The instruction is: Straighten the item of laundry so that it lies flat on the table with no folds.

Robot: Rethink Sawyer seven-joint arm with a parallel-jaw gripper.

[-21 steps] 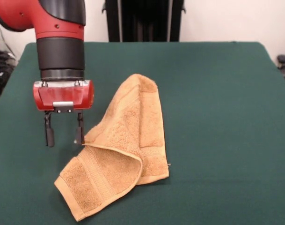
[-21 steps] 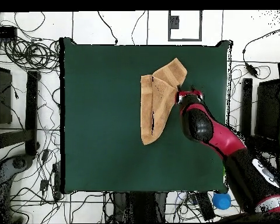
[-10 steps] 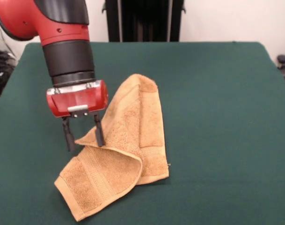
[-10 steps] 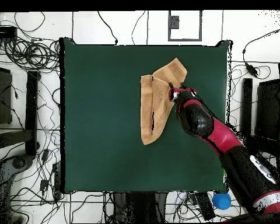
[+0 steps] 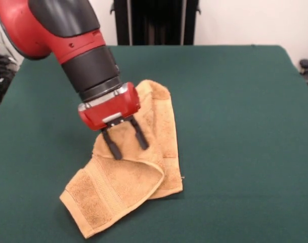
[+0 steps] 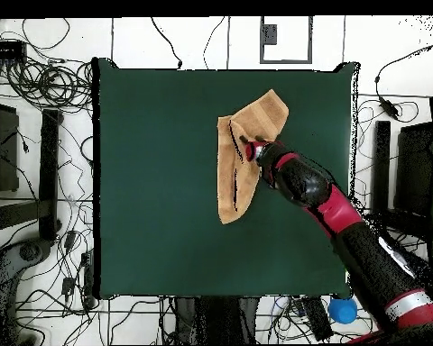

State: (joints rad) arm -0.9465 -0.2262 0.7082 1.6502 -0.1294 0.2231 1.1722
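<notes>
The item of laundry (image 5: pixel 161 114) is an orange-tan towel lying crumpled on the green table (image 5: pixel 234 126), with one flap folded over toward the front left and a banded corner pointing at the near edge. My gripper (image 5: pixel 128 144) is tilted and sits low over the towel's middle. It is open, and its two black fingers (image 5: pixel 113 147) straddle the cloth just above the fold's ridge. In the overhead view the towel (image 6: pixel 267 110) lies in the table's (image 6: pixel 148 180) upper right part, with the gripper (image 6: pixel 248 149) on its right side.
A black stand (image 5: pixel 156 23) rises behind the table's far edge. Cables (image 6: pixel 40 86) lie on the floor around the table, and a blue object (image 6: pixel 343 310) sits by the robot's base. Wide green cloth surrounds the towel on all sides.
The gripper has moved from beside the towel's left edge to over its middle, tilting as it went. The folded flap has been nudged a little to the right.
</notes>
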